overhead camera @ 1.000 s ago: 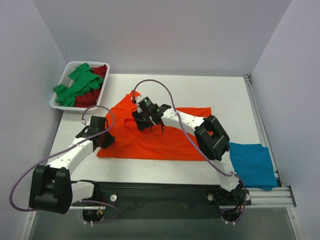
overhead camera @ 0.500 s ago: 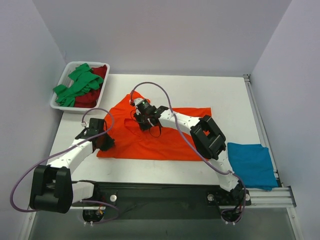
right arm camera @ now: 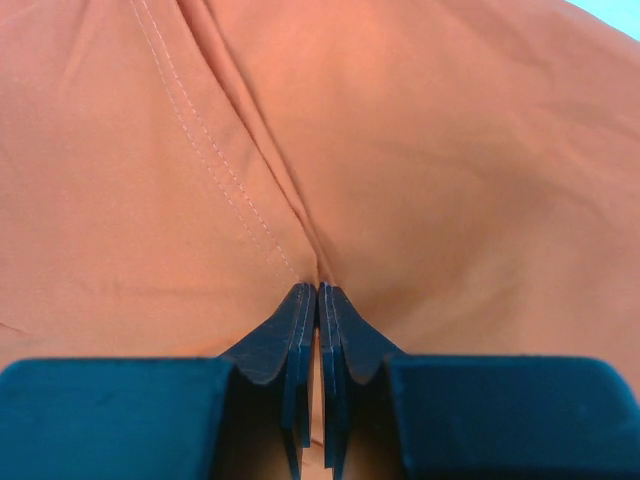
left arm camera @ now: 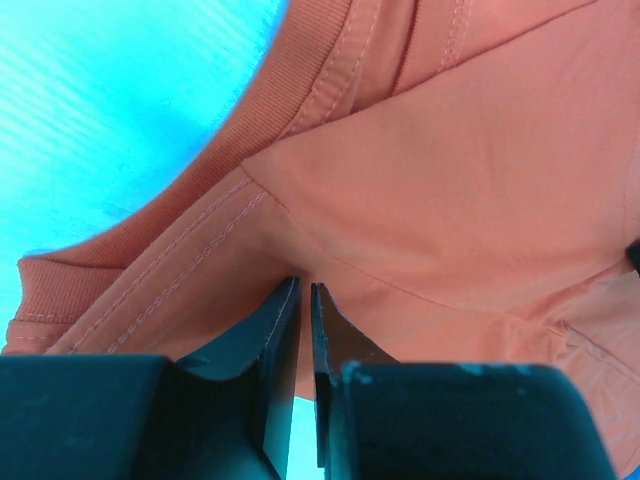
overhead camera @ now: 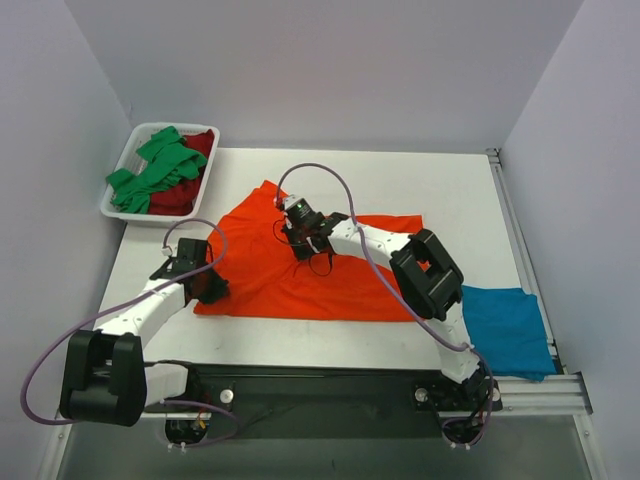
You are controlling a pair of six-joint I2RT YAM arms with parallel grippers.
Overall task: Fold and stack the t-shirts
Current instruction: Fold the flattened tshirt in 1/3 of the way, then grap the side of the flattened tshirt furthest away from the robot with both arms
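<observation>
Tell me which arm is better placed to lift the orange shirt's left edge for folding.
Left: the left tool is shut on the orange shirt exactly at that edge. The right tool pinches cloth nearer the middle.

White table (overhead camera: 450, 190), orange t-shirt (overhead camera: 290, 290) spread mid-table, folded teal t-shirt (overhead camera: 505, 330) right, tray (overhead camera: 140, 214) far-left corner

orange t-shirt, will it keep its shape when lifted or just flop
Probably floppy: the orange t-shirt puckers into soft folds where the right gripper pinches it. Likely light, since thin cloth lies smooth at the left gripper. It should sag between them.
</observation>
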